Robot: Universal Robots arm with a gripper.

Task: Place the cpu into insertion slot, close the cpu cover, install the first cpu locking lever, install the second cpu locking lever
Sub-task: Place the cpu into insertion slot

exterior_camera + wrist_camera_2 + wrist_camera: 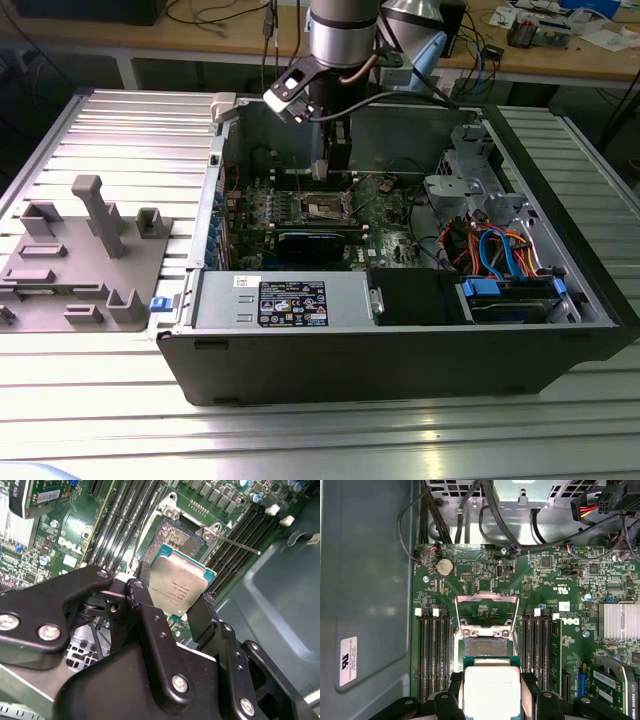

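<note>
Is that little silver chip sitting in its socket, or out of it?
Out. In both wrist views the gripper clamps the chip clear of the socket, whose bare bed shows, with the cover flipped up.

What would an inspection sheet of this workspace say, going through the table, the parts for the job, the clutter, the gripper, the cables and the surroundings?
Surface: ribbed metal table carrying an open computer case.
Job's things: chip held above the board, not in the bare socket; cover swung open.
Clutter: grey plastic holder on the table, at the exterior view's left.
Grippers: gripper shut on two opposite edges of the chip.
Cables: black cables at the board's edge; orange and blue cables inside the case.
Surroundings: wooden bench beyond the table, with wires and papers on it.
</note>
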